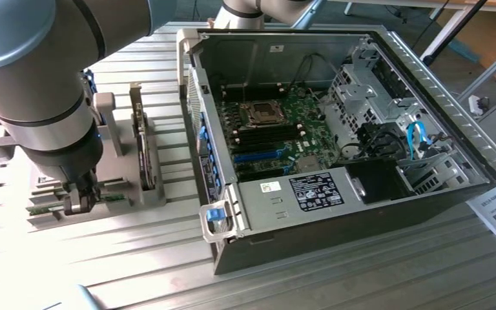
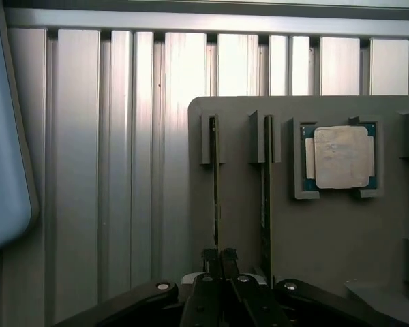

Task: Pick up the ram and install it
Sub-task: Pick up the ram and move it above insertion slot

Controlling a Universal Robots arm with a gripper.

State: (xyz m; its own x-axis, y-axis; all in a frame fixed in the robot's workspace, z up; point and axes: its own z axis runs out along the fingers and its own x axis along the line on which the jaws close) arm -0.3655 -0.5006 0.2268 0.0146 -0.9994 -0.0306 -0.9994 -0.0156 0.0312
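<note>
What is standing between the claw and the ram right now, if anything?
Nothing visible. The claw is shut on the ram, which stands on edge in its slot of the grey holder. A second stick stands in the neighbouring slot, beside the grip but apart from it.

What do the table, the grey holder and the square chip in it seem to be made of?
Table: bare metal, probably aluminium; ribbed slats with a brushed shine. Holder: likely matte grey plastic, no glare. Chip: dull silver metal lid on greenish board.
</note>
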